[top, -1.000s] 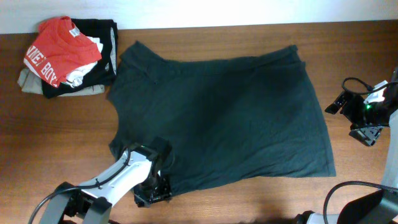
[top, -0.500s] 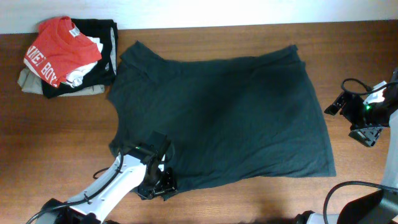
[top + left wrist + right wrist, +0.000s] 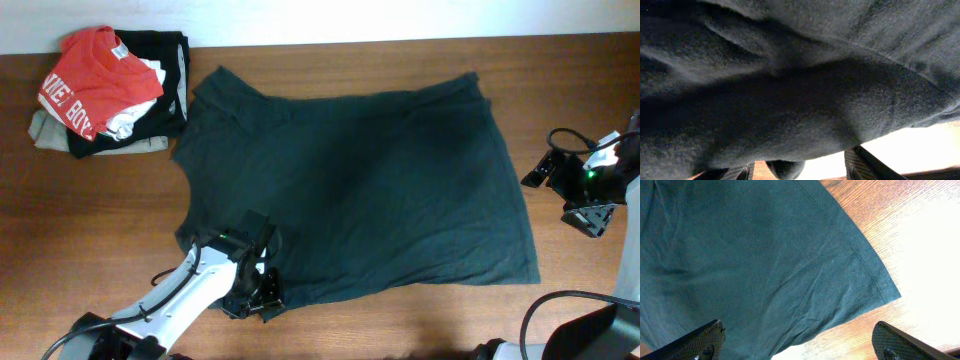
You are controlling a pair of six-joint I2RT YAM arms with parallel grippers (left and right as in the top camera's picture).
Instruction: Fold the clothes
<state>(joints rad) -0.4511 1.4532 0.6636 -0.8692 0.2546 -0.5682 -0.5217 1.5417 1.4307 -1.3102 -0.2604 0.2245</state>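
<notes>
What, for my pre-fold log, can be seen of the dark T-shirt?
The dark teal T-shirt lies unfolded and spread nearly flat on the wooden table. It looks like soft knit, lightly wrinkled, with no print showing. In the overhead view its sleeves are at the left and its stitched hem at the right. Its near-left edge is bunched between the parted fingers of the left gripper.

text: red shirt (image 3: 95, 85) | white letters, "BOY" legible, rest unclear

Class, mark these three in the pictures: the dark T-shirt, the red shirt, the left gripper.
dark T-shirt (image 3: 360, 190), overhead view, middle of its body
red shirt (image 3: 95, 85), overhead view, its top face
left gripper (image 3: 254, 297), overhead view, between its fingertips
</notes>
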